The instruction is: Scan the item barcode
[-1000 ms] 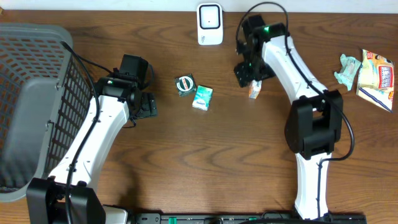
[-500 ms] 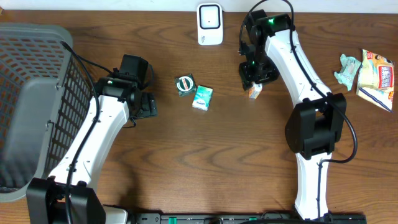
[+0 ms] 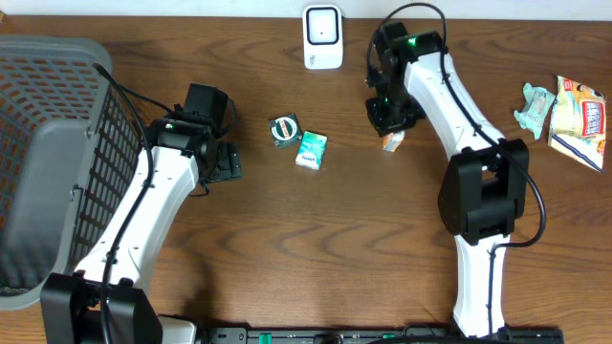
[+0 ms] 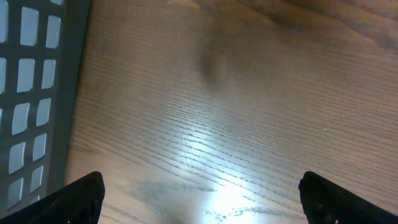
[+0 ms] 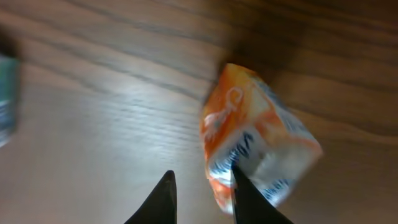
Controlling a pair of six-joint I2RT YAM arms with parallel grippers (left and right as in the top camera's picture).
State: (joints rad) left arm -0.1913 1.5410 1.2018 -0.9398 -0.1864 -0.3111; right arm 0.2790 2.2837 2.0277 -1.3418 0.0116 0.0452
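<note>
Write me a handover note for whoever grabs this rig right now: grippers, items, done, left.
Left gripper: open, empty, over bare table beside the basket.
Right gripper: jaws narrow, down at the orange packet; grip cannot be confirmed, view is blurred.
Items: packet on the table, right of the scanner and nearer the robot; dark square packet and green box mid-table, snack bags far right.
Done: nothing at the scanner yet.
Left: secure packet, lift, show barcode to scanner.
</note>
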